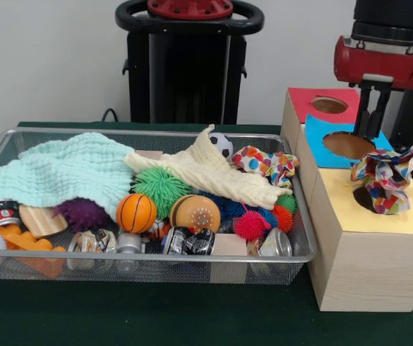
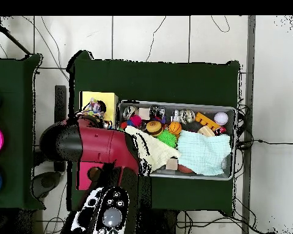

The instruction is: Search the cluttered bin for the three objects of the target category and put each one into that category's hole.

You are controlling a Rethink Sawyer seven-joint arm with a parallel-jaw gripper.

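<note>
One patterned cloth (image 1: 388,175) sits bunched in the yellow hole; my pincer (image 1: 371,115) hangs above, empty, fingers together. More cloths remain in the bin (image 1: 192,257).

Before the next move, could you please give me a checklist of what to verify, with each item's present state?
1. Patterned cloth fully through the hole in the yellow section: not ok, it bunches up above it.
2. Gripper clear of that cloth: ok, it hangs over the blue hole.
3. Gripper empty: ok.
4. Another cloth reachable: ok, the spotted cloth lies on top in the bin.
</note>
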